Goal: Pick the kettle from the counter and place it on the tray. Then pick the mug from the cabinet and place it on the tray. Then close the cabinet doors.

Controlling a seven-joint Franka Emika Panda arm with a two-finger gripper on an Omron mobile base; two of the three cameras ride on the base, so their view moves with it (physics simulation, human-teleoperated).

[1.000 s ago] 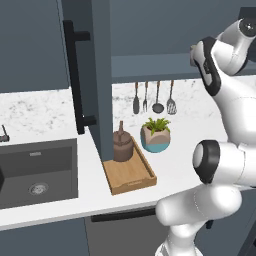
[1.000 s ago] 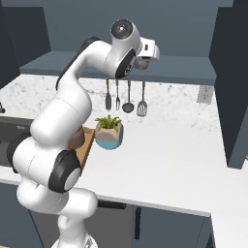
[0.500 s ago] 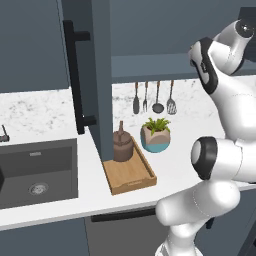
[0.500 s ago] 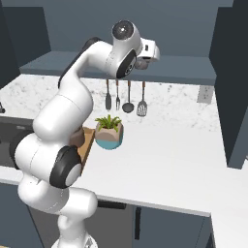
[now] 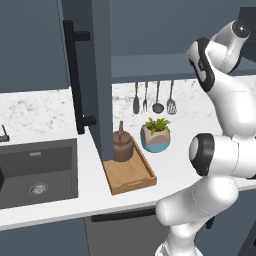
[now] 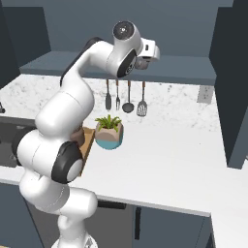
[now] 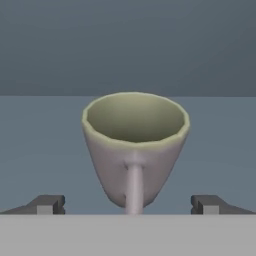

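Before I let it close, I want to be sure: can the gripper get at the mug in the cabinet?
Probably yes. In the hand view the mug stands upright straight ahead, handle facing the open gripper, fingertips either side, nothing between.

Tray (image 5: 131,176), plant pot (image 5: 155,136) on marble counter (image 5: 50,200)

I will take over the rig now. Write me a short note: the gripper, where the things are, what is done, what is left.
Gripper: open, tips either side of the mug, handle facing it, not gripped.
Mug: upright on the cabinet shelf.
Kettle: on the tray, at its far end, on the counter.
Cabinet door: open.
Done: kettle placed.
Left: grip the mug, put it on the tray, close the doors.
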